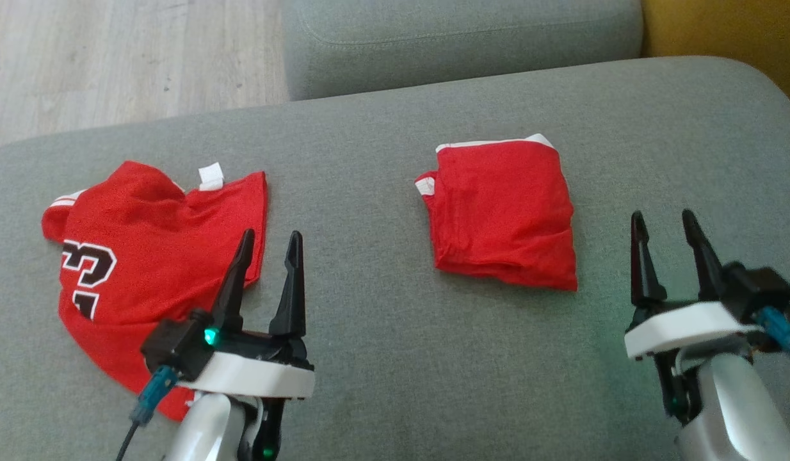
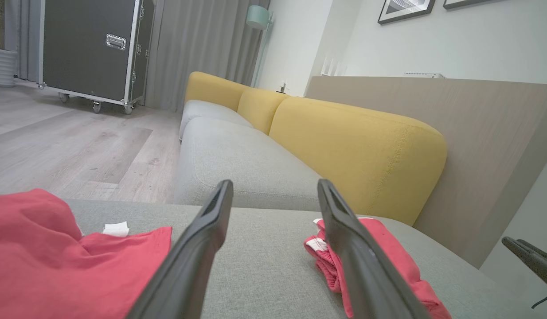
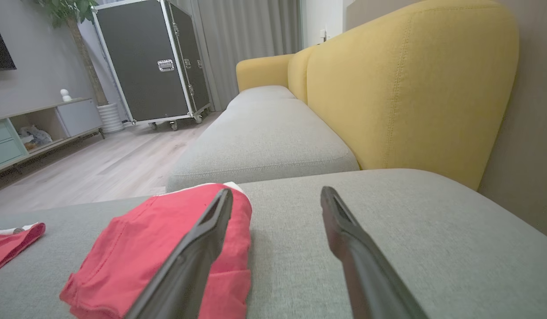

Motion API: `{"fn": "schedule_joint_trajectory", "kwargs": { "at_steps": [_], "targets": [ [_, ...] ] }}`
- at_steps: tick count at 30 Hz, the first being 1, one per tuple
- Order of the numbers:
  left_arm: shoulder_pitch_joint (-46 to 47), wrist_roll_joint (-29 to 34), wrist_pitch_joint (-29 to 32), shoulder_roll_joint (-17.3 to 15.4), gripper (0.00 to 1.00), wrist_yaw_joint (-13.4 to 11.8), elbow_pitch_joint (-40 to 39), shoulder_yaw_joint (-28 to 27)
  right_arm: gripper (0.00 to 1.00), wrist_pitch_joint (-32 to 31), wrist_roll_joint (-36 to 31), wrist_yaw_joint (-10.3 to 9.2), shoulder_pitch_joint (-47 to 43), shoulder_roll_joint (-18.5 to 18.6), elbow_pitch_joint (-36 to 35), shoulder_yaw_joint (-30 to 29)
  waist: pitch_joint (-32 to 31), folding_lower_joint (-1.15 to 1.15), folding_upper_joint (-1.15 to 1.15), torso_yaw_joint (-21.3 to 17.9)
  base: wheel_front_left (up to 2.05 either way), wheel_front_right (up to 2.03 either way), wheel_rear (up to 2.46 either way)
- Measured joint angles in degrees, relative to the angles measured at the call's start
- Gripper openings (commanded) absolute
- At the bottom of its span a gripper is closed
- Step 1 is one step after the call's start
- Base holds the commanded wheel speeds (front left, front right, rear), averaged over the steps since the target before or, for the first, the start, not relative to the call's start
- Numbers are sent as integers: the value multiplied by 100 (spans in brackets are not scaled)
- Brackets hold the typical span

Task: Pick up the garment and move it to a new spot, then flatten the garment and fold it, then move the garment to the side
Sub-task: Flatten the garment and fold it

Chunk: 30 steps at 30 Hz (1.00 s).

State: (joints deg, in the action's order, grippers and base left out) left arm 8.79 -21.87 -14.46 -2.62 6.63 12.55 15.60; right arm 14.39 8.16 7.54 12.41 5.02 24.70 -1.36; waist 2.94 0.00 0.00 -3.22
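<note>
Held jaws spread, empty, on left gripper (image 1: 271,235) and right gripper (image 1: 663,216); judged jersey (image 1: 145,237), just left of left jaws, nearest.

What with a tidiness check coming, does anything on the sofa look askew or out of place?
Yes. The red jersey on the left lies rumpled, one end humped up, with its white tag sticking out at the edge. The folded red garment sits slightly skewed but compact; nothing looks spilled or damaged.
</note>
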Motion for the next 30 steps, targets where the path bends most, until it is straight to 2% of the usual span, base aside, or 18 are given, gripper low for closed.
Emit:
{"fn": "schedule_joint_trajectory", "kwargs": {
  "at_steps": [10,11,12,15,19,20,30],
  "targets": [
    [19,1,0,0,100,44,2,89,100,0,-222,0,-108,-126,-271,-59,196,0,0,105,0,0,0],
    [27,1,0,0,100,45,2,104,46,0,-187,0,-75,-134,-229,-40,225,0,0,143,0,0,0],
    [34,0,0,0,100,45,2,115,0,0,-135,0,-21,-142,-182,-12,256,0,0,184,0,0,0],
    [48,1,0,0,100,45,2,146,0,0,-159,0,324,-144,30,67,371,0,0,318,0,0,0],
    [168,0,0,0,100,46,19,241,0,-181,-324,0,983,-109,783,-15,544,0,0,534,0,0,0],
    [168,0,0,0,100,46,19,241,0,-181,-324,0,983,-109,783,-15,544,0,0,534,0,0,0],
    [452,-135,0,1,100,51,19,511,0,-302,-793,0,2375,155,2763,-467,995,1,0,1146,0,0,0]
  ]
}}
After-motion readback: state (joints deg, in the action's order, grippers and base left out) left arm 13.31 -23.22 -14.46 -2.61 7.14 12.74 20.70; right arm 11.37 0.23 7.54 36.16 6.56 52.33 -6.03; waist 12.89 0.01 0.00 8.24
